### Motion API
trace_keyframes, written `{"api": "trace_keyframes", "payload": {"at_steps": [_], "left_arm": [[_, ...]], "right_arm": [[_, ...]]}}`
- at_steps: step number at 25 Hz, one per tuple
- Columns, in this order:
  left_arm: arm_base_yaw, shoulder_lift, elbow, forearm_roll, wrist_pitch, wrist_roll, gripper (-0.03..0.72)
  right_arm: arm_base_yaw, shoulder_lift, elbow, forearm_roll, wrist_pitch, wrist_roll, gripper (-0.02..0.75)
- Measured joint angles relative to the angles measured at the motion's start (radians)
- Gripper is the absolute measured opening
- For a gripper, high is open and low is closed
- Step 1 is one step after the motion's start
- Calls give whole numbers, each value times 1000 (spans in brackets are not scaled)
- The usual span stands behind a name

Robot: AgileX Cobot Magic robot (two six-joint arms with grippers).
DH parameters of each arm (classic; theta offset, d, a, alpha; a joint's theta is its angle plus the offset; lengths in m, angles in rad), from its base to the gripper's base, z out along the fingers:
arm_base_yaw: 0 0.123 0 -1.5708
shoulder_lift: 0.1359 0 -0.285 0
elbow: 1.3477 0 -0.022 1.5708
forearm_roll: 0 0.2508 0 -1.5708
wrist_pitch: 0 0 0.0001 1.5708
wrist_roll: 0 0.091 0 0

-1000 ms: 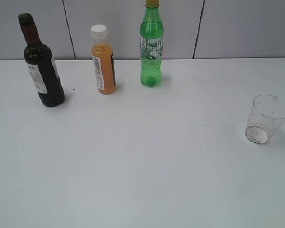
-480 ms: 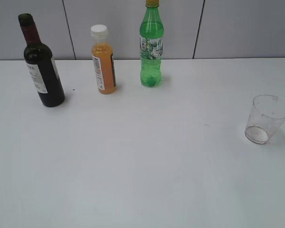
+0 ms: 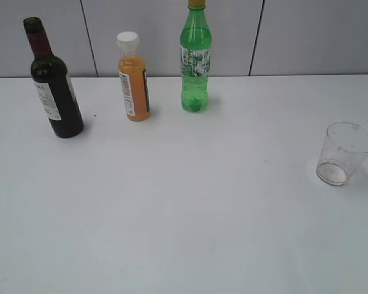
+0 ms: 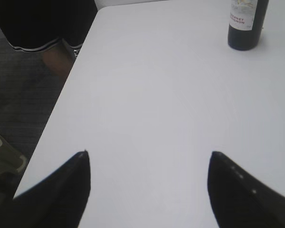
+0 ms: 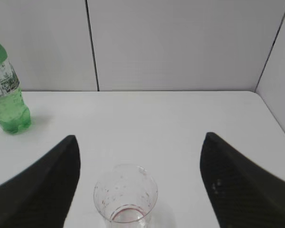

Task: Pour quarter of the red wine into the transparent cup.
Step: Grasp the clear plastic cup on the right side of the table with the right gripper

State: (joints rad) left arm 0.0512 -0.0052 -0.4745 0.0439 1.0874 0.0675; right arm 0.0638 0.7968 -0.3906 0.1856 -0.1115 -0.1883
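Nothing moved, three bottles (image 3: 134,76), one transparent cup (image 3: 344,153)

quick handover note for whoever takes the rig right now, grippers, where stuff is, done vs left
Left gripper: open, empty, over bare table, wine bottle ahead of it.
Right gripper: open, empty, transparent cup just ahead between its fingers, not gripped.
Bottle stands upright at far left; its mouth looks uncapped, not certain. Cup stands at right, upright, with at most a faint reddish trace at the bottom.
Done: nothing grasped or poured.
Left: grasp bottle, bring it to the cup, pour a quarter.
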Motion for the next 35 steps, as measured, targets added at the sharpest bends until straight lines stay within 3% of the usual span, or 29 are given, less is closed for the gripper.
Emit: {"api": "trace_keyframes", "payload": {"at_steps": [8,13,19,23,35], "left_arm": [[0,0,0,0,0,0,582],[0,0,0,0,0,0,582],[0,0,0,0,0,0,582],[0,0,0,0,0,0,582],[0,0,0,0,0,0,582]], "right_arm": [[78,169,160,0,-276,29,624],[80,224,228,-17,-386,71,619],[80,260,300,-126,-494,188,638],[80,307,342,-137,-609,205,669],[80,600,356,-163,-847,211,671]]}}
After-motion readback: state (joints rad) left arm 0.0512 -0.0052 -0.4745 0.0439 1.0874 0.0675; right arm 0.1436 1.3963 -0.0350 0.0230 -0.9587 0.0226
